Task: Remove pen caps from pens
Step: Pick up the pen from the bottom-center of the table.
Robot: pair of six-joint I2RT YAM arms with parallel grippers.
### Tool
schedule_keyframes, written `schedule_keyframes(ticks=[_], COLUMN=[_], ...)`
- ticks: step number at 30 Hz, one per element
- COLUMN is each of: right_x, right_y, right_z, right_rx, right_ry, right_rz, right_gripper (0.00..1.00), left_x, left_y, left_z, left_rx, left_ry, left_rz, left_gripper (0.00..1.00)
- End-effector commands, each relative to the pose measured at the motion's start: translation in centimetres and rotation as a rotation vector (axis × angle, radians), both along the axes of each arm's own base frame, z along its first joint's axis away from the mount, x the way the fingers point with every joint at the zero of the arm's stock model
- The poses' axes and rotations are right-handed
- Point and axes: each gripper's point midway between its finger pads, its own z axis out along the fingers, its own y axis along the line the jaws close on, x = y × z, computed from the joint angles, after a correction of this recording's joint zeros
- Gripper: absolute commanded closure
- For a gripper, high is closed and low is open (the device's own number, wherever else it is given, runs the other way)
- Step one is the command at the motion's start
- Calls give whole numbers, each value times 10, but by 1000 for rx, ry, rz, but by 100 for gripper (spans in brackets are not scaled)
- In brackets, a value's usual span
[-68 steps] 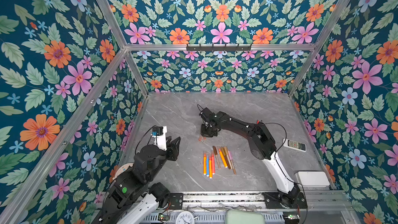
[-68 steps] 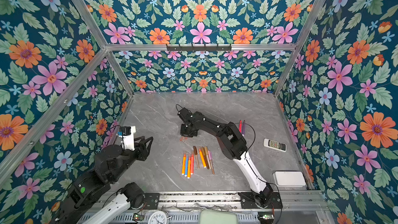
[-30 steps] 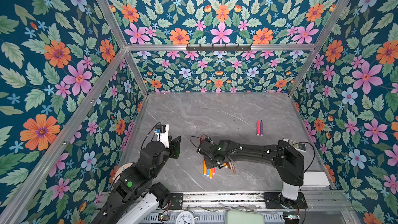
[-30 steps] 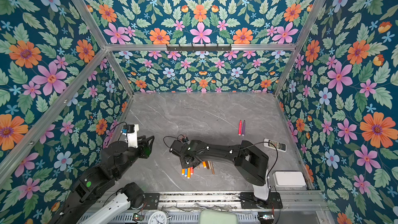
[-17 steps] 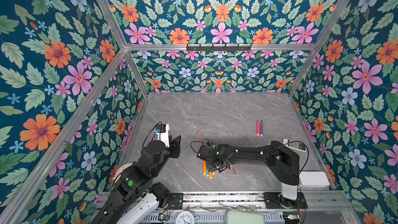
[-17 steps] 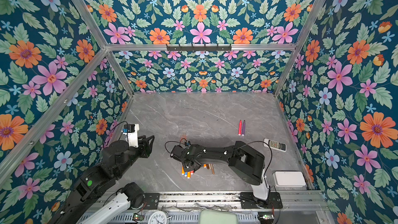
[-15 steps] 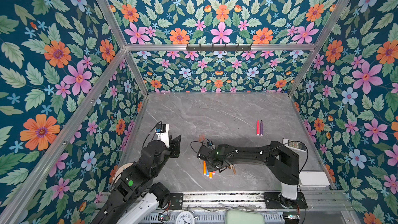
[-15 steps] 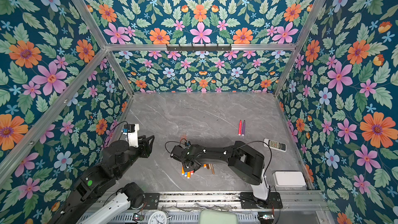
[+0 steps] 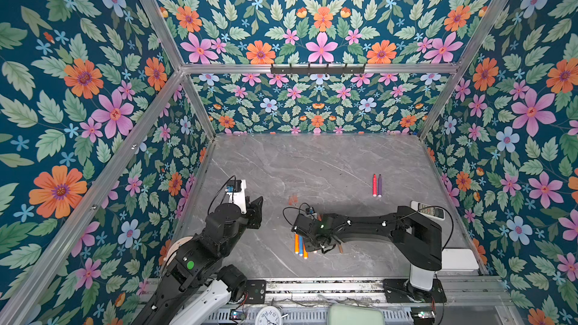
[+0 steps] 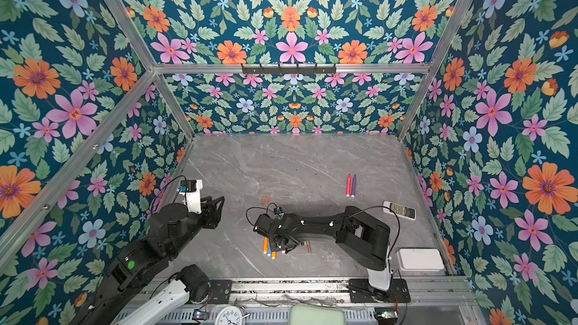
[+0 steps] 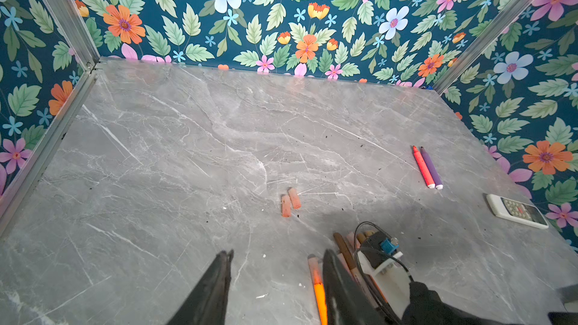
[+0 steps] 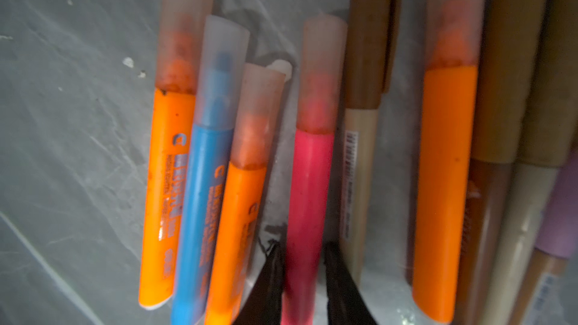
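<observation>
Several capped pens lie side by side near the table's front middle, partly hidden under my right arm in both top views. My right gripper is down among them, its fingers closing around a pink-red pen with its translucent cap on. Two loose orange-red pen caps lie on the bare table beyond the pile. A red and a purple pen lie uncapped at the right. My left gripper hovers open and empty left of the pile.
A white remote control lies near the right wall. A white box sits at the front right corner. Floral walls close in the grey marble table on three sides.
My right arm swung from the table's middle down onto the pen pile, and its jaws are now closing around the pink-red pen. The left arm has hardly moved.
</observation>
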Motion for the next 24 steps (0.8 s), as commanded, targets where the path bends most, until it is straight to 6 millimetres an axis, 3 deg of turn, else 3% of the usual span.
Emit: schedule_keyframes(ticks=[1, 6, 11, 14, 19, 24], right_x=[-12, -10, 2, 7, -5, -23], right_y=[-4, -4, -9, -8, 11, 7], right_z=[-3, 4, 38, 67, 116, 143], right_rx=[-11, -11, 25, 101, 371, 521], right_ry=[35, 11, -84, -155, -212, -216], right_rz=[-19, -24, -36, -6, 148, 221], right_gripper=[77, 96, 100, 100, 100, 100], left_x=[1, 3, 9, 17, 26, 36], left_y=[1, -1, -9, -35, -123, -144], left_z=[1, -2, -5, -13, -30, -39], left_rx=[4, 12, 32, -22, -335, -407], left_ry=[-1, 10, 50, 137, 263, 293], left_rz=[5, 4, -6, -59, -300, -326], left_gripper=[51, 51, 50, 43, 43, 43])
